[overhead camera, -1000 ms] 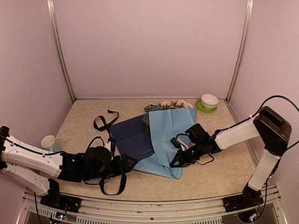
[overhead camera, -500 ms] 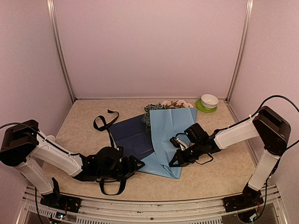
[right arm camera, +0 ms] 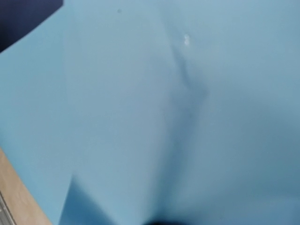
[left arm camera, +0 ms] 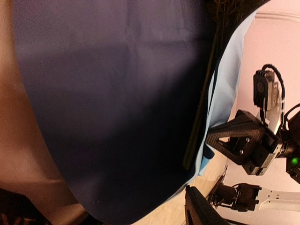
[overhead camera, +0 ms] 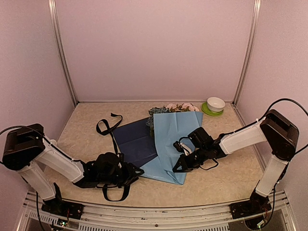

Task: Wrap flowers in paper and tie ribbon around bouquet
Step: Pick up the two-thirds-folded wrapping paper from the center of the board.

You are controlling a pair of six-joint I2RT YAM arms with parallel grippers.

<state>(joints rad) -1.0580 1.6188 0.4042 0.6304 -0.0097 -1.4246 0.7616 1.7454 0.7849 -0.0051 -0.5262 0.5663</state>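
As the top camera shows it, the paper (overhead camera: 168, 130) lies flat, its light blue flap folded over the navy side. The flowers (overhead camera: 171, 108) poke out at its far edge, and the ribbon (overhead camera: 107, 126) lies off its far-left corner. The left gripper (overhead camera: 136, 171) sits at its near-left edge. The right gripper (overhead camera: 177, 167) rests on the flap, jaws together.

Left wrist: fingers (left arm camera: 199, 211) apart, navy paper ahead.

Right wrist: light blue paper fills the view.

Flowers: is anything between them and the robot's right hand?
Yes. The light blue flap of the paper is folded over the flowers, so only the blooms peek out at the far edge. The right gripper is down on top of that flap.
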